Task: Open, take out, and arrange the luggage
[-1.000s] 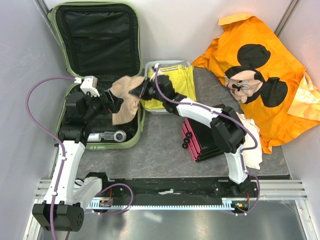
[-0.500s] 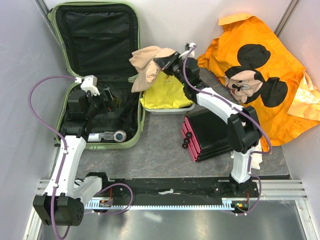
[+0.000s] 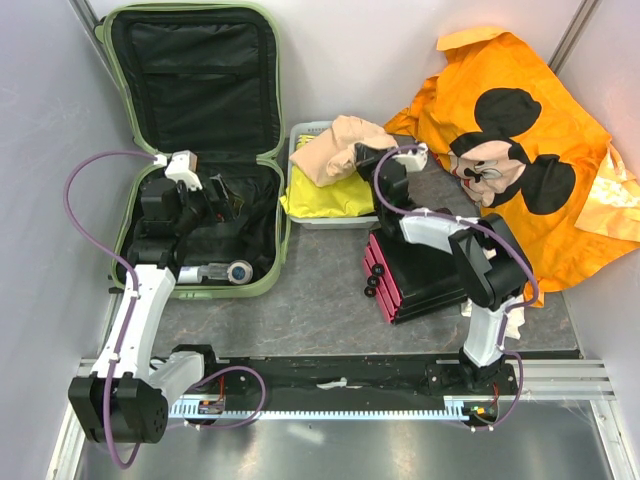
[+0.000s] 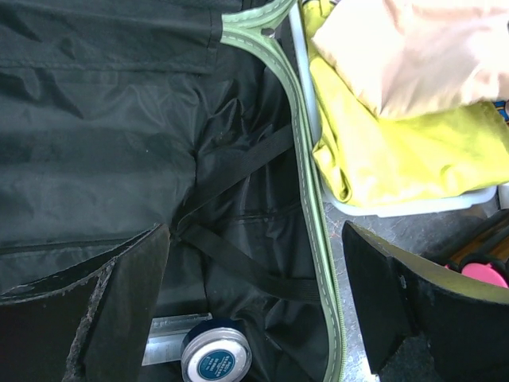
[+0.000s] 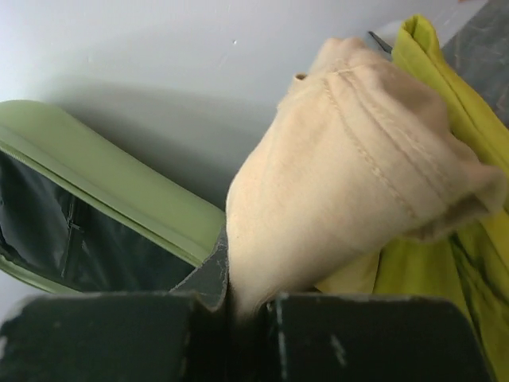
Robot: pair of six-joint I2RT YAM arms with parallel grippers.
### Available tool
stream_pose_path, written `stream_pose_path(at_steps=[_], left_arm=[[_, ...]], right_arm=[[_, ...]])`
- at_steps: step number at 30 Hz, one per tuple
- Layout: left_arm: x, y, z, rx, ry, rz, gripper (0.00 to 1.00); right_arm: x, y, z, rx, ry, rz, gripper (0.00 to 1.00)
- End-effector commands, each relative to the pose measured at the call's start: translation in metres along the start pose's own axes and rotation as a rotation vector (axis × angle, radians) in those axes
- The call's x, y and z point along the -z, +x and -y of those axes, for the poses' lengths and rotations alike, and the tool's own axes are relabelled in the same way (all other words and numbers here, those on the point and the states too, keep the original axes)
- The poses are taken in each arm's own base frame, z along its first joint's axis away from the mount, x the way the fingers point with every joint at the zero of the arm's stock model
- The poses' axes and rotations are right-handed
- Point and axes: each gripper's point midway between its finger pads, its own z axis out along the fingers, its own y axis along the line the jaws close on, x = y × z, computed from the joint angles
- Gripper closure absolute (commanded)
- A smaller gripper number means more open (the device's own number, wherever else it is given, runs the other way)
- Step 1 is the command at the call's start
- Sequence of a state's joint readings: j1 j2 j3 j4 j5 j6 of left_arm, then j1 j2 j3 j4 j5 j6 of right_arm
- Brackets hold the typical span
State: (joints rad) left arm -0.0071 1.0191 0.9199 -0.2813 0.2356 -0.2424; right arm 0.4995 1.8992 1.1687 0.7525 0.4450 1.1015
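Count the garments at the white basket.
2: a yellow garment lying in the basket, and a beige garment above it, clamped in the right end effector. More may lie hidden underneath.

Basket right of luggage, cloth over it; drawer box nearer.

We see a pale green suitcase with black lining, a peach cloth, a bright yellow garment and a black box with pink fronts. The orange sheet bears a cartoon mouse face with black ears.
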Motion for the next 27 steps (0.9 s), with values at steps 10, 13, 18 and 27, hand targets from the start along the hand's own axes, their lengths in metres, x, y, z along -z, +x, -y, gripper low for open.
stream_pose_path(at_steps=[10, 13, 18, 27], left_arm=[[-0.003, 0.000, 0.002, 0.022, 0.023, 0.019, 0.05], [-0.001, 0.002, 0.002, 0.020, 0.022, 0.016, 0.05], [0.001, 0.004, 0.001, 0.012, 0.014, 0.012, 0.05], [0.001, 0.008, 0.002, 0.017, 0.021, 0.001, 0.04]], right_arm=[[0.067, 0.018, -0.071, -0.118, -0.009, 0.116, 1.00], [0.066, 0.030, -0.068, -0.134, 0.007, 0.094, 1.00], [0.077, 0.047, -0.061, -0.097, 0.026, 0.040, 0.85], [0.124, 0.000, -0.063, 0.097, 0.077, 0.067, 0.25]])
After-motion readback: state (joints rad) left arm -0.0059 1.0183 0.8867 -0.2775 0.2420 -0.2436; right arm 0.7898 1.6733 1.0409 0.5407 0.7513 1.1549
